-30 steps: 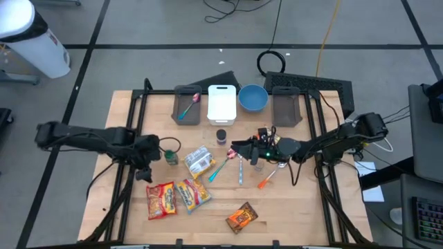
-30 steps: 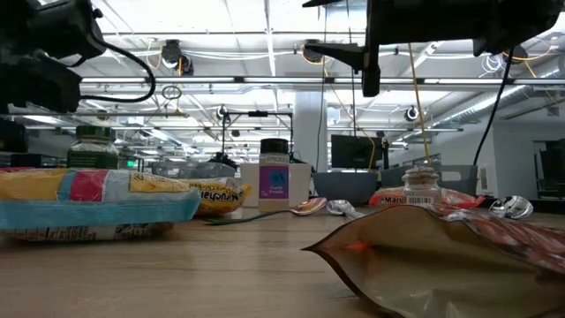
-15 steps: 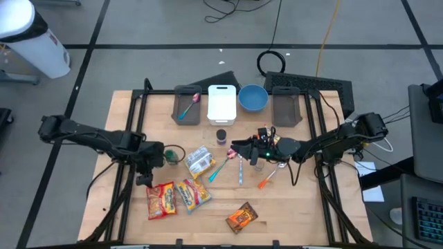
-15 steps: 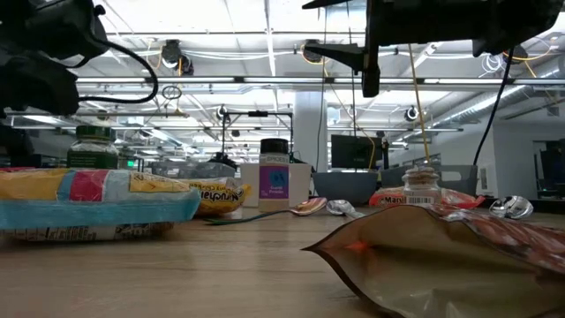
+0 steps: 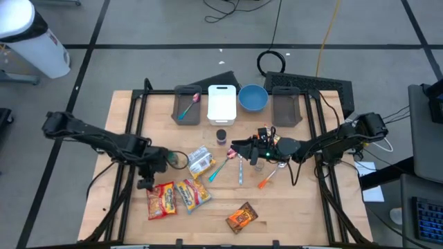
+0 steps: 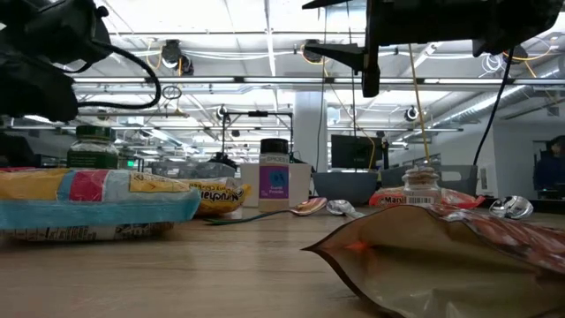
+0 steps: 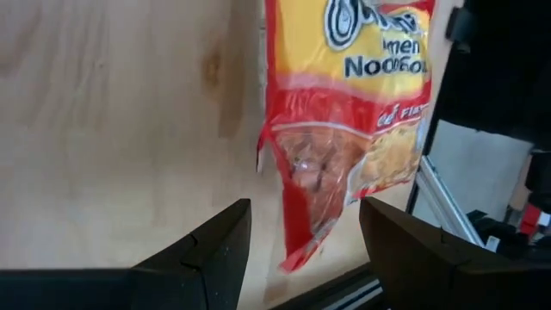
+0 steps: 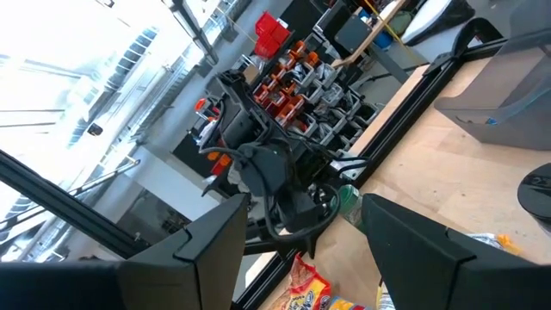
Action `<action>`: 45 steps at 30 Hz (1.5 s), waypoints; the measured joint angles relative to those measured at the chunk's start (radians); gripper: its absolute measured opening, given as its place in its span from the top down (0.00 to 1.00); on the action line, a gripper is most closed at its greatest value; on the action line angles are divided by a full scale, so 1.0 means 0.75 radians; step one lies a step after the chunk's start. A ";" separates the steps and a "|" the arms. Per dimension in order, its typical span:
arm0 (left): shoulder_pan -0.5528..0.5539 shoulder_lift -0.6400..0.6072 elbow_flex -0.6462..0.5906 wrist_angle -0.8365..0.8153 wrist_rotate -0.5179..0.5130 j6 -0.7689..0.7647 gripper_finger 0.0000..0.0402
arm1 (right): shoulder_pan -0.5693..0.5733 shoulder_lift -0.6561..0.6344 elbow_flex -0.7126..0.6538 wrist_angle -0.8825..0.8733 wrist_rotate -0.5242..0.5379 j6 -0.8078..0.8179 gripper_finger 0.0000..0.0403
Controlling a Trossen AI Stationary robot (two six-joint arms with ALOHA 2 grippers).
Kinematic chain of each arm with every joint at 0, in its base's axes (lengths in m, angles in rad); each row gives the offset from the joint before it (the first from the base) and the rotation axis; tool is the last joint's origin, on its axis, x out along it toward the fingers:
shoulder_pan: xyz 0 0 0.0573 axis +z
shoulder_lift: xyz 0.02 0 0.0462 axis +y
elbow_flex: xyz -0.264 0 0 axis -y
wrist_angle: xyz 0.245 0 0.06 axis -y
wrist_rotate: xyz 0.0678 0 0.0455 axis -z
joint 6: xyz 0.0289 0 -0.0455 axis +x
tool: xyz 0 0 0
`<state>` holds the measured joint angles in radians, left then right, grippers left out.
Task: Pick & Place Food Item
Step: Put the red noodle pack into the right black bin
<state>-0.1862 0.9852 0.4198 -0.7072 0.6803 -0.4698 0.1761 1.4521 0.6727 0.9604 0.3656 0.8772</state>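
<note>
A red and yellow noodle packet [image 5: 160, 200] lies flat on the wooden table near its front left; the left wrist view shows it [image 7: 344, 129] just beyond my fingers. My left gripper [image 5: 147, 181] hangs open above the packet's far end, tipped downward, touching nothing [image 7: 301, 250]. A second yellow packet [image 5: 192, 194], a silver packet [image 5: 199, 161] and an orange-brown packet [image 5: 242, 218] lie nearby. My right gripper [image 5: 235, 147] waits open above the table's middle, holding nothing [image 8: 301, 250].
A green-lidded jar [image 5: 171, 158] stands right beside my left wrist. Spoons [image 5: 239, 168] and a small dark jar [image 5: 221, 136] sit mid-table. Two grey bins [image 5: 187, 105], a white bin [image 5: 221, 102] and a blue bowl [image 5: 253, 97] line the far edge.
My left gripper has moved toward the table's near edge and sunk a little, closing on the red and yellow noodle packet while rolling slightly. Its fingers have stayed open. The packets have not moved.
</note>
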 joint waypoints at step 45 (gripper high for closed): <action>-0.023 0.155 0.000 0.038 0.032 0.075 0.85 | -0.001 0.000 0.000 -0.002 0.005 -0.005 0.44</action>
<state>-0.2035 1.1015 0.4198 -0.6788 0.7040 -0.4137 0.1757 1.4521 0.6727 0.9592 0.3695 0.8738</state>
